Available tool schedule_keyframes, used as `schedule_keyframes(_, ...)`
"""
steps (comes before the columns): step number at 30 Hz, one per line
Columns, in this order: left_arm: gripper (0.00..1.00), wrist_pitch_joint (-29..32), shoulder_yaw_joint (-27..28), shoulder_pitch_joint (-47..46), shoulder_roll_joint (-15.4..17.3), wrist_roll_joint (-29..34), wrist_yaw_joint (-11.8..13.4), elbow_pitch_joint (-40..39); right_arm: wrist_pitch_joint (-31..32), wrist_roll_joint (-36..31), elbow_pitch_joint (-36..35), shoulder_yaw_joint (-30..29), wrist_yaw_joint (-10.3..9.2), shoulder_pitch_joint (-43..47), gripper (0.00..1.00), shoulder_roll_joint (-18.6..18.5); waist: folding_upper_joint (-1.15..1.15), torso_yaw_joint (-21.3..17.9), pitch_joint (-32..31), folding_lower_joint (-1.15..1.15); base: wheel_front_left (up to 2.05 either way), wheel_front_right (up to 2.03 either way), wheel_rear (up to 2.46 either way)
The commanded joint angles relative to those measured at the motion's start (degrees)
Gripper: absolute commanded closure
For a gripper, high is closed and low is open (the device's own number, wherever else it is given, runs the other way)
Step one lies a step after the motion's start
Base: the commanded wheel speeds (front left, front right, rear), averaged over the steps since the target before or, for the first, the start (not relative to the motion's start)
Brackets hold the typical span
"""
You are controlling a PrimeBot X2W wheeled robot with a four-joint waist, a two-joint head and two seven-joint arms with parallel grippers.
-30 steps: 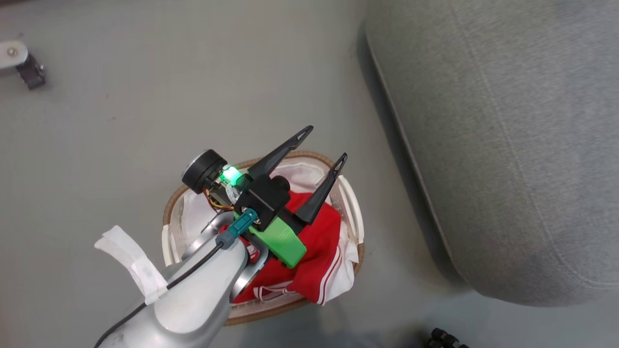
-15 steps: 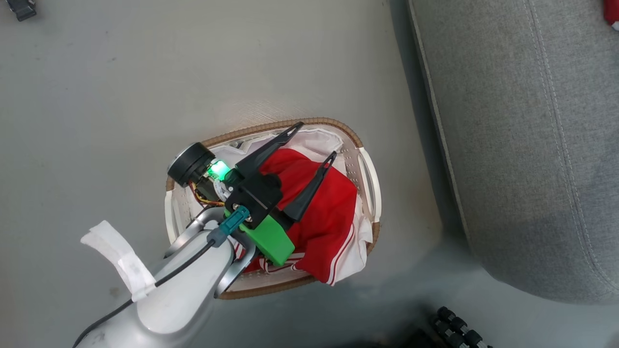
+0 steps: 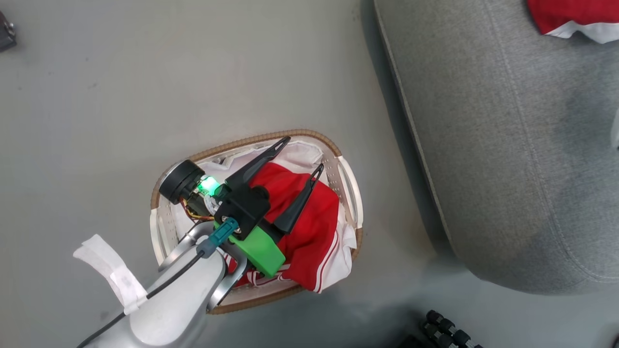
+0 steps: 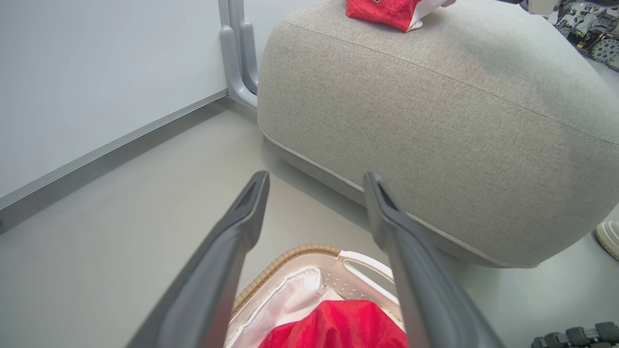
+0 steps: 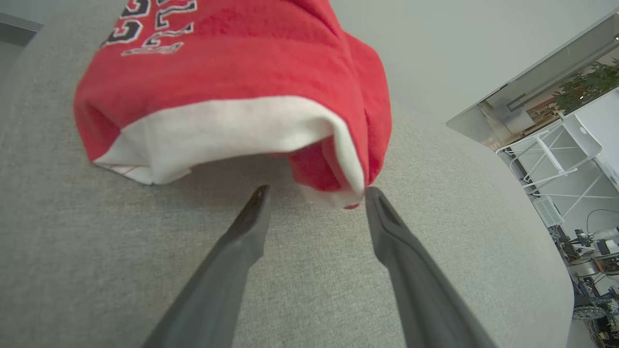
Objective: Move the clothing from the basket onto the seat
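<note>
The basket [image 3: 350, 193] stands on the floor, lined with a white sheet [image 3: 302, 157], and a red garment with white stripes [image 3: 314, 227] lies in it. My left gripper [image 3: 302, 153] hangs open just above that garment, nothing between its fingers; in the left wrist view the left gripper [image 4: 316, 179] is spread over the basket rim [image 4: 290, 256] and the red garment [image 4: 338, 324]. The grey seat [image 3: 508, 145] lies to the right. A second red garment [image 5: 232, 63] with a printed number rests on the seat [image 5: 96, 251]. My right gripper [image 5: 317, 192] stands open at its white-trimmed fold.
Black ribbed parts [image 3: 449, 333] lie on the floor below the seat. A dark object [image 3: 5, 36] sits at the far upper left. A wall and a grey post [image 4: 237, 58] stand behind the seat. A shoe [image 4: 609, 237] shows at the seat's right.
The head camera has shifted, bringing a red garment on the seat into view at the top right. My left gripper stays open over the basket.
</note>
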Motion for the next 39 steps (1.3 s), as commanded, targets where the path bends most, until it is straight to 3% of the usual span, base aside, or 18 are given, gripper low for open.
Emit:
schedule_keyframes(1,0.00,-0.37,0.38,0.76,0.12,-0.48,0.41,0.25,-0.12,1.27,-1.26,0.15,-0.10,2.09,0.00,0.44,0.67,-0.94,-1.80,0.00,0.00,0.00,0.00)
schedule_keyframes(10,0.00,-2.05,2.13,3.22,-1.76,-3.39,1.06,2.90,-0.12,6.92,-7.16,0.82,-0.10,10.07,0.00,2.96,0.67,-0.43,-8.61,0.00,0.00,0.00,0.00)
schedule_keyframes(15,0.00,-2.58,4.58,5.49,-2.99,-5.36,1.51,3.84,-0.12,8.10,-11.16,2.96,-0.10,10.98,0.00,1.37,0.67,1.32,-13.58,0.00,0.00,0.00,0.00)
schedule_keyframes(22,0.00,-2.47,12.25,10.53,-5.15,-5.75,2.78,1.49,-0.12,9.49,-14.53,7.45,-0.09,10.38,0.00,1.82,0.67,4.50,-20.10,0.00,0.00,0.00,0.00)
schedule_keyframes(30,0.00,-2.47,23.00,18.33,-7.14,-3.78,3.47,0.57,-0.12,12.97,-15.73,11.41,-0.09,12.11,0.00,7.35,0.67,7.32,-25.66,0.00,0.00,0.00,0.00)
schedule_keyframes(39,0.00,-2.48,32.33,25.88,-11.35,-0.32,2.37,0.47,-0.13,16.39,-19.22,13.80,-0.09,21.74,0.00,14.90,0.67,9.61,-29.17,0.00,0.00,0.00,0.00)
